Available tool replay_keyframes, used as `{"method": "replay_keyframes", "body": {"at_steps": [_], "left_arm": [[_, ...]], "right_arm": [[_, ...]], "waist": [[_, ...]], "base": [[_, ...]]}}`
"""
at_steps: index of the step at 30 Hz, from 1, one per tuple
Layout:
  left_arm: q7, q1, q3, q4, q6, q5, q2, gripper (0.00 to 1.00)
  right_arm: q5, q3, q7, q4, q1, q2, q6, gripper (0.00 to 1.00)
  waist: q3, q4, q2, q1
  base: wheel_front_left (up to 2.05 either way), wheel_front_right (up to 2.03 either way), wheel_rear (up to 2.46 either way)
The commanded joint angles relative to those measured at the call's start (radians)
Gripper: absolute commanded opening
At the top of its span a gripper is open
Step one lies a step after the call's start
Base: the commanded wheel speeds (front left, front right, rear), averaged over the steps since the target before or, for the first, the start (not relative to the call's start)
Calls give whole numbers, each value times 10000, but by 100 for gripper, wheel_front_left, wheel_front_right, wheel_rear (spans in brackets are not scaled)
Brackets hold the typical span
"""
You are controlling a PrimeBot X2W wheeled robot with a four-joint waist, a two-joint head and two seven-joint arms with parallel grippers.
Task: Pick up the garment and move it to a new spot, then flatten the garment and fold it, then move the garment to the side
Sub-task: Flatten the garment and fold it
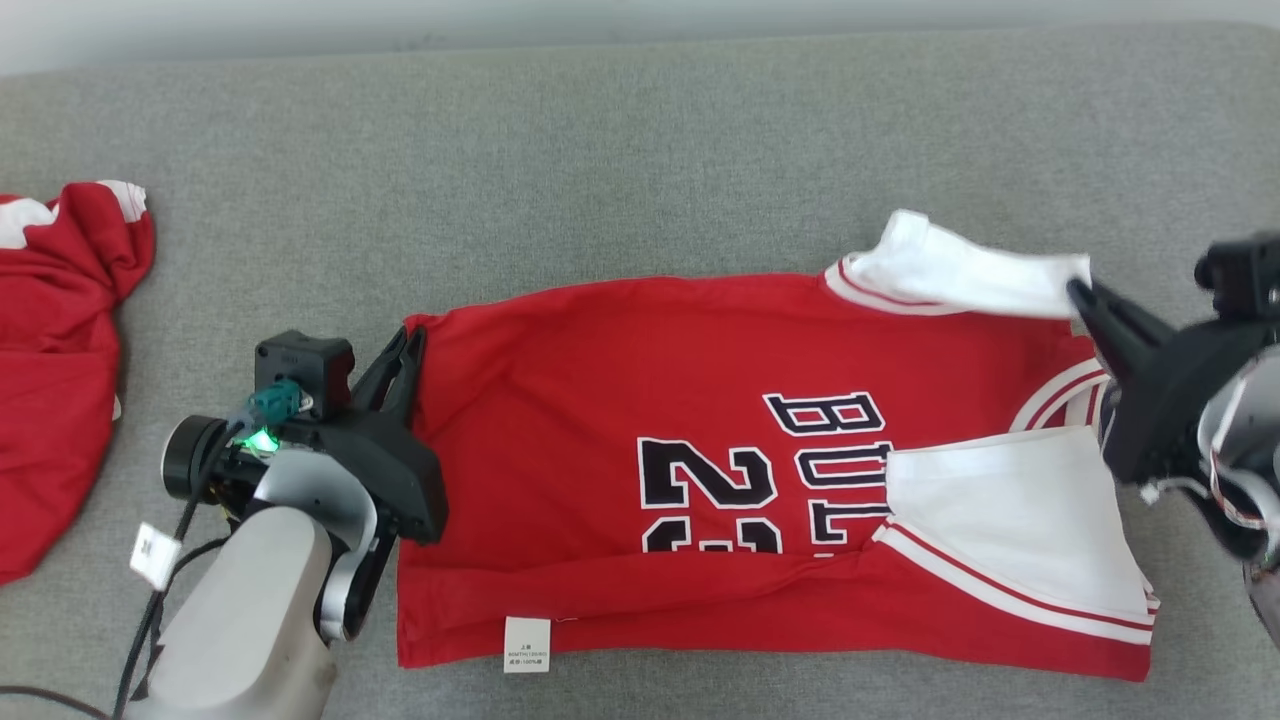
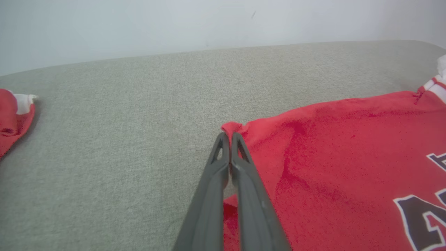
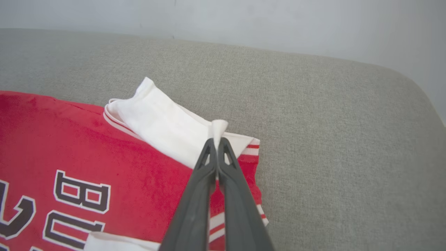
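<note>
Garment (image 1: 700,450), red with black lettering, is lying spread on grey cushion (image 1: 600,150), near edge folded over. Left gripper (image 2: 226,136) is pinching the garment's far hem corner, fingers closed on the cloth. Right gripper (image 3: 217,141) is clamping the tip of the garment's white sleeve (image 3: 163,122). Second red shirt (image 1: 60,350) is lying well apart from the garment, beyond its hem end.

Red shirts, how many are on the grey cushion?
2. One red jersey lies spread out in the middle of the grey cushion. The other red garment lies bunched at the left edge, cut off by the picture; more might hide beyond it.
</note>
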Motion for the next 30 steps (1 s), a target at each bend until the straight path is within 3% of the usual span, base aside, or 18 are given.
{"method": "replay_keyframes", "body": {"at_steps": [1, 8, 15, 30], "left_arm": [[-216, 197, -29, -60, -1, 155, 70, 0], [-1539, 538, -352, -81, -69, 730, 348, 0], [-2082, 1249, -728, -25, -150, 997, 585, 0], [-2380, 2625, -725, 203, 445, 812, 576, 0]], "right_arm": [[-8, -156, 122, -243, 411, -36, -28, 0], [-339, -1243, 1027, -1641, 2189, 223, -28, 0], [-770, -2166, 1804, -2620, 3483, 596, -28, 0], [-1527, -2827, 2970, -3571, 4944, 1195, -28, 0]], "waist": [[-145, -46, -1, 1], [-433, -135, -1, 1], [-679, -195, -1, 1], [-1229, -183, -1, 1]], "base": [[0, 0, 0], [0, 0, 0], [0, 0, 0], [0, 0, 0]]}}
